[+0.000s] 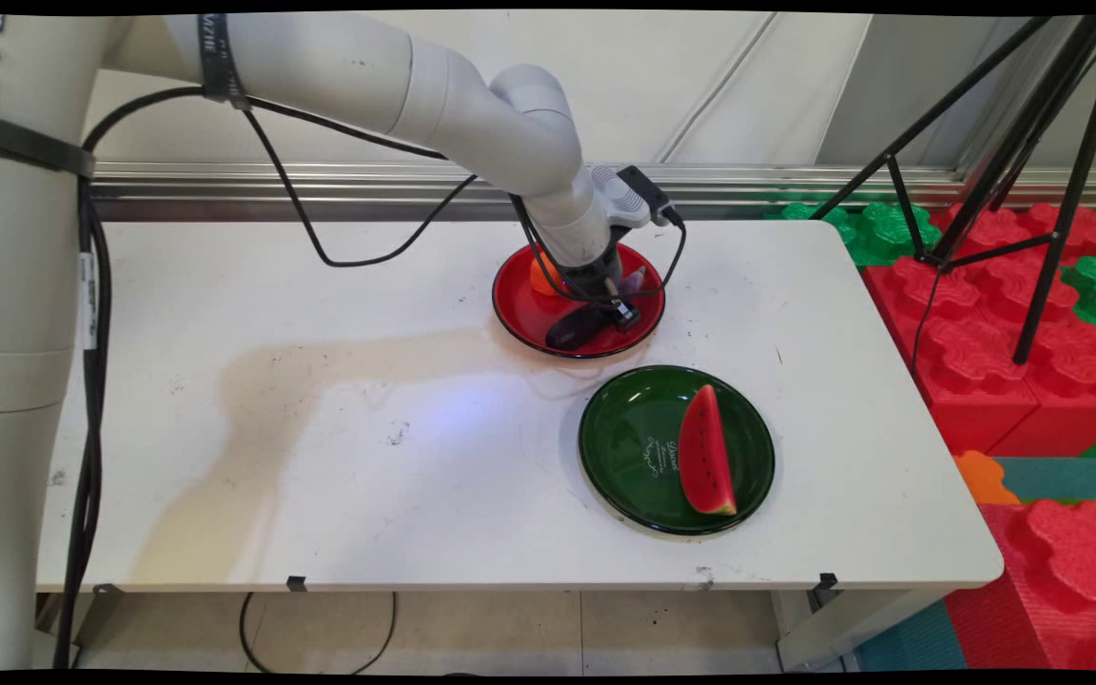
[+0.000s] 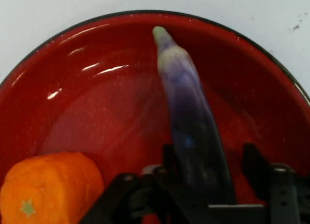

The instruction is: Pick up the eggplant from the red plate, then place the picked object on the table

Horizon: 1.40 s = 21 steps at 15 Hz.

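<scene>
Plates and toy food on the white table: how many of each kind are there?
Plates: 2, a red plate and a green plate
Toy foods: 3, a watermelon slice, an orange piece and a purple eggplant between the end effector fingers
Total: 5

Overhead and close-up, red plate [image 1: 519, 314] shared

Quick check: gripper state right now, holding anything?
Gripper: open, fingers either side of the dark purple eggplant lying in the red plate; not clamped on it.
</scene>
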Motion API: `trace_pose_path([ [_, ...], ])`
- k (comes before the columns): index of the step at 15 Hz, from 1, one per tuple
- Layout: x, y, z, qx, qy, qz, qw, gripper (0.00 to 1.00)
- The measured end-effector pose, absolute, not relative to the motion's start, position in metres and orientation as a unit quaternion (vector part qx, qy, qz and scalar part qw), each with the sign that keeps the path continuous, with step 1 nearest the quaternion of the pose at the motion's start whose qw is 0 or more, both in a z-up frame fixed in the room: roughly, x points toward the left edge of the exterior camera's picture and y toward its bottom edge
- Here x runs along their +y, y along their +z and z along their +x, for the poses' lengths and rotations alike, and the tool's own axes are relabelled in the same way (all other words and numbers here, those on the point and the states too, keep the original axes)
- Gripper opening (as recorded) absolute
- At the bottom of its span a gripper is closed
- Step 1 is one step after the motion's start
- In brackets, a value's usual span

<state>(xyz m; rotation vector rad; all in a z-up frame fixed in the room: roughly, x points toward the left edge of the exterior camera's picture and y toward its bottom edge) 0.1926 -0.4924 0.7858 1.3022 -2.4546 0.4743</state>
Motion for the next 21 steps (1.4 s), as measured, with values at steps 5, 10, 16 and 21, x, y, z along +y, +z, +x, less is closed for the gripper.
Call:
trace_pose_path([
  [5, -0.492, 0.785, 0.19, -0.854, 0.167, 0.465, 0.161, 0.0],
  [10, -0.479, 0.807, 0.195, -0.844, 0.181, 0.477, 0.163, 0.0],
  [16, -0.451, 0.86, 0.21, -0.835, 0.209, 0.48, 0.167, 0.0],
  [21, -0.421, 0.898, 0.227, -0.833, 0.225, 0.475, 0.174, 0.0],
])
